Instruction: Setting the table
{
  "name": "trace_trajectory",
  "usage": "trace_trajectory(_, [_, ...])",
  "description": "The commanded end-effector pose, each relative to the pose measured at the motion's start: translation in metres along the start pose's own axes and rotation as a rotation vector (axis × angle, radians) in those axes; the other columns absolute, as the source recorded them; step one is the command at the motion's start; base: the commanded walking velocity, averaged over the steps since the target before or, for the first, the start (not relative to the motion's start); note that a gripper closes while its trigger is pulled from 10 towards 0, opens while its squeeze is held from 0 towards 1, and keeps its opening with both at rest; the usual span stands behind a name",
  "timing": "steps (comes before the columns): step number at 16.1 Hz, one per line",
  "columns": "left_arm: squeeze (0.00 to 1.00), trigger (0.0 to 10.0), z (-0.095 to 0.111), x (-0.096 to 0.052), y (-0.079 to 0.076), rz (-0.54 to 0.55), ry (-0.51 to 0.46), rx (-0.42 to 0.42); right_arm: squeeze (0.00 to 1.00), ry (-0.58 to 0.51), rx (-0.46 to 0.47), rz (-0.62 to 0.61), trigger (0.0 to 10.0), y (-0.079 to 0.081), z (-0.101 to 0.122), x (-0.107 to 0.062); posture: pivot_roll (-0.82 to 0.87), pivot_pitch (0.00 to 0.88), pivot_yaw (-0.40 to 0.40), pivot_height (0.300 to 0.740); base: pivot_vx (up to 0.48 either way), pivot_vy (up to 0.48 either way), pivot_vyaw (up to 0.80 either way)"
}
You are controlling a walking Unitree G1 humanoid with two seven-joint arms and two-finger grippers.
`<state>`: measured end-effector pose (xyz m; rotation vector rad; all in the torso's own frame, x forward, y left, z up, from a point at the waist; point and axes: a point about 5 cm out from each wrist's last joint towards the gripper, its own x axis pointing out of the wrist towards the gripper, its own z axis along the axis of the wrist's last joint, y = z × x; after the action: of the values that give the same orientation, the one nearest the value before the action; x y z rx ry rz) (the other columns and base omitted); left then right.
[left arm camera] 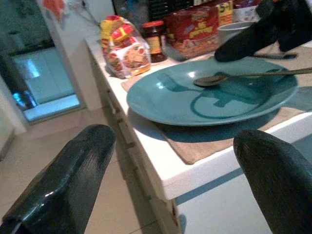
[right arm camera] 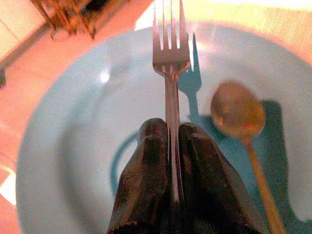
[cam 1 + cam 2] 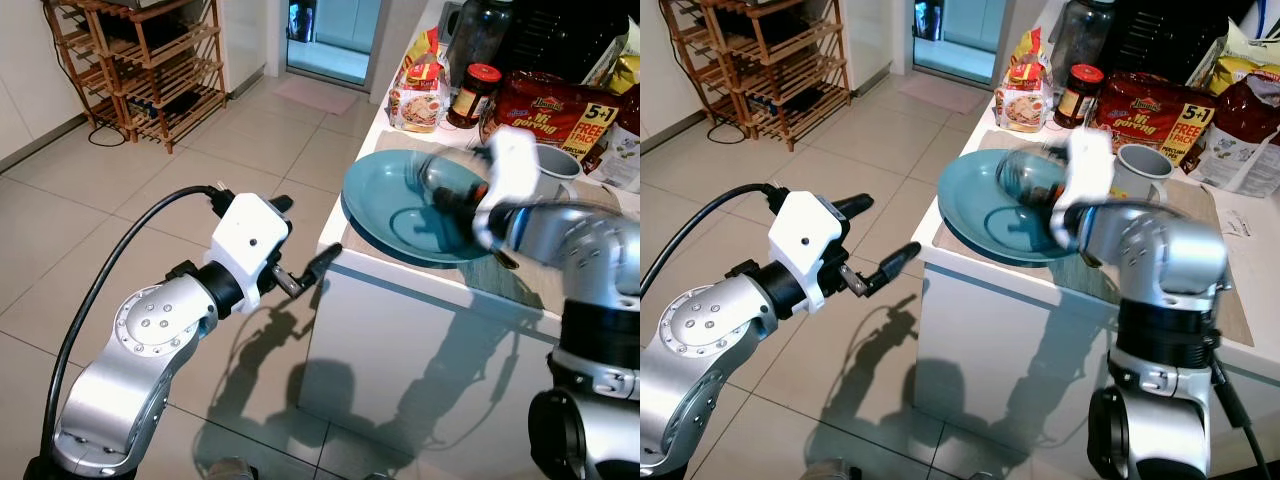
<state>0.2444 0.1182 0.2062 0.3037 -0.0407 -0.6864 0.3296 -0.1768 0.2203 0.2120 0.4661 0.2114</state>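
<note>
The left gripper (image 3: 305, 275) waits off the counter's edge, its fingers spread wide with nothing in them. The blue plate (image 3: 385, 215) sits on a mat with a spoon (image 2: 239, 117) in it. Over the plate, the right gripper (image 2: 170, 141) pinches a fork (image 2: 170, 48) by its handle. The fork looks thin, hard and slippery, so the handle is the best place to hold.

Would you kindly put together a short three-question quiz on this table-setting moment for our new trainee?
1. True or false: the right gripper is shut on a fork.
2. What already lies in the blue plate? A) knife B) spoon C) napkin
3. Fill in: the left gripper, off the counter's edge, has its fingers ____.

Key: 1 true; 2 B, the spoon; 3 open.
</note>
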Motion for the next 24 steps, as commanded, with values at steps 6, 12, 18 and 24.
trace_trajectory(6, [0.0, 10.0, 0.013, 0.005, 0.022, 0.223, -0.094, 0.011, 0.0, -0.492, 0.184, 0.203, 0.0, 0.006, 0.037, -0.033, 0.12, 0.012, -0.104, 0.74, 0.0, 0.0, 0.0])
trace_trajectory(12, [0.0, 10.0, 0.0, 0.008, 0.013, 0.261, -0.042, -0.022, 0.0, -0.609, 0.159, 0.313, 10.0, 0.033, -0.003, -0.051, 0.11, 0.031, -0.095, 0.74, 0.0, 0.0, 0.0])
trace_trajectory(18, [0.0, 10.0, -0.003, 0.016, 0.019, 0.332, -0.044, -0.04, 0.0, -0.688, 0.143, 0.228, 10.0, 0.033, -0.013, -0.052, 0.1, 0.037, -0.08, 0.74, -0.103, 0.0, 0.0])
trace_trajectory(24, [0.0, 10.0, -0.006, 0.018, 0.02, 0.332, -0.048, -0.011, 0.0, -0.716, -0.012, 0.2, 10.0, 0.035, -0.028, -0.055, 0.09, 0.04, -0.072, 0.74, 0.0, -0.147, 0.0])
